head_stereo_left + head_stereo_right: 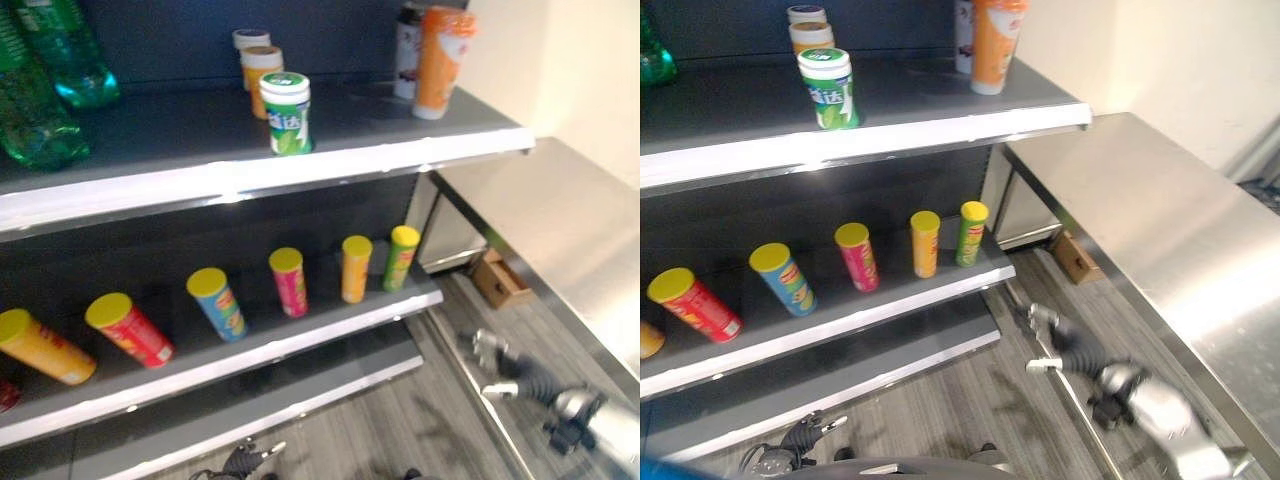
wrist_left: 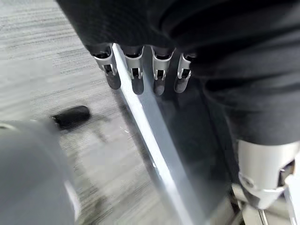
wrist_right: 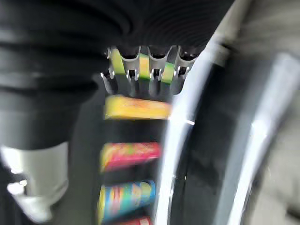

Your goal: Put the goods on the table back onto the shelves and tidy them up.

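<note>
low by the steel table [image 1: 1160,230], the right hand [image 1: 1045,322] hangs blurred and empty, fingers loosely straight; the left hand [image 2: 140,75] hangs the same over the floor. beyond, capped tubes [image 1: 288,280] line the lower shelf [image 1: 300,335], leftmost ones cut off, labels unreadable. above it, a green-white canister [image 1: 286,112], an orange bottle [image 1: 440,60] and half-cropped green bottles [image 1: 40,80] stand.

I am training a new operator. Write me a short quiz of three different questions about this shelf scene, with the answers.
1. True or false: the green-and-white jar stands upright near the front edge of the upper shelf.
2. Multiple choice: the tall cans on the lower shelf have lids of which colour? A red, B yellow, C white.
3. Fill in: the right hand hangs low beside the steel ____, holding nothing.

Key: 1 true; 2 B; 3 table.
</note>
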Motion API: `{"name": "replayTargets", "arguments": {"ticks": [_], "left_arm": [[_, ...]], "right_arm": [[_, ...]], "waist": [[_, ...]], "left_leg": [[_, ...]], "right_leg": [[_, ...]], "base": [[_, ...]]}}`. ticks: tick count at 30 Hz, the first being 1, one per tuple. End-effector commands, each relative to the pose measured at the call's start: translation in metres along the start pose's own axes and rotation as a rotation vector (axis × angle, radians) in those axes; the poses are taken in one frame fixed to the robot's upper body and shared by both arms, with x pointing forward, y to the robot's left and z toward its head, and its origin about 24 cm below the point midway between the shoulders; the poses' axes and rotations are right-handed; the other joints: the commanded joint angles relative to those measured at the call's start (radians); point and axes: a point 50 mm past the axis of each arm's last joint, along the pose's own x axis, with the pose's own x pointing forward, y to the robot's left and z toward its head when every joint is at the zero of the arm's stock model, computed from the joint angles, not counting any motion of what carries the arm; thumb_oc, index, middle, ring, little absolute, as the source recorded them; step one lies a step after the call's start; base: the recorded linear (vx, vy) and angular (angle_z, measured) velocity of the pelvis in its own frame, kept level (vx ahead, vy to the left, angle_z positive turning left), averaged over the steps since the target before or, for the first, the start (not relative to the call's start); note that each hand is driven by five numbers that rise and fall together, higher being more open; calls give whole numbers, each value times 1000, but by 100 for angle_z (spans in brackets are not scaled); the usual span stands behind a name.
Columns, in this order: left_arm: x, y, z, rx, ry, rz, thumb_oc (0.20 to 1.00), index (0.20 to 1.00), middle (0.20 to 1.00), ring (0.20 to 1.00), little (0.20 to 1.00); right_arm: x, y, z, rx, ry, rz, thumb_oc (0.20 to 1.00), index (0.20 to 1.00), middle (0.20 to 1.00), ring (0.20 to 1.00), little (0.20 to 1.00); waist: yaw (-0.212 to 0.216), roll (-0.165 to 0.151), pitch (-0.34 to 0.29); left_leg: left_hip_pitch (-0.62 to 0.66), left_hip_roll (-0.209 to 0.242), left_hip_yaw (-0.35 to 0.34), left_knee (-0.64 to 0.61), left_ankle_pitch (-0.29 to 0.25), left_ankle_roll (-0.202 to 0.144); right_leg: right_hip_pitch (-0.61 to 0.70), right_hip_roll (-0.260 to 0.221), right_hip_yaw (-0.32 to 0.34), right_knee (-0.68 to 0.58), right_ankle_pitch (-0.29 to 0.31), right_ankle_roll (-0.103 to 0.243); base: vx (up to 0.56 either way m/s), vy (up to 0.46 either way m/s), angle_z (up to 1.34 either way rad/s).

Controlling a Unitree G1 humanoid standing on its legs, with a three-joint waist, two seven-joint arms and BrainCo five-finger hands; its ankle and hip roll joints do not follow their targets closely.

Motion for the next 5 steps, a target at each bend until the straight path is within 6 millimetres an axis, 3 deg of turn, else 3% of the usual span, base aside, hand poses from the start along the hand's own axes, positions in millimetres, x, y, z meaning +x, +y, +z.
{"name": "replayTargets", "arguments": {"ticks": [1, 2, 4, 5], "left_arm": [[11, 17, 29, 24, -58, 49, 1000, 1000, 1000, 1000, 1000], [12, 17, 30, 24, -60, 50, 1000, 1000, 1000, 1000, 1000], [16, 18, 41, 23, -68, 67, 1000, 1000, 1000, 1000, 1000], [18, 17, 46, 28, -71, 66, 1000, 1000, 1000, 1000, 1000]], "right_arm": [[41, -12, -19, 112, 87, -321, 1000, 1000, 1000, 1000, 1000], [41, -12, -18, 112, 84, -321, 1000, 1000, 1000, 1000, 1000], [51, -1, -46, 215, 231, -440, 1000, 1000, 1000, 1000, 1000], [53, 4, -51, 205, 267, -439, 1000, 1000, 1000, 1000, 1000]], "waist": [[3, -24, 17], [4, -25, 20], [9, -9, 19], [9, -5, 17]], "left_leg": [[147, 2, 14, 21, -197, 23], [148, 3, 14, 22, -198, 23], [154, 3, 9, 22, -204, 26], [159, 3, 6, 22, -206, 26]], "right_leg": [[-67, -11, -74, 32, 53, -24], [-66, -11, -74, 32, 53, -25], [-54, -8, -77, 30, 45, -28], [-48, -6, -78, 29, 42, -30]], "base": [[3, -10, 7], [6, -4, 11], [27, -4, 8], [45, -10, 3]]}}
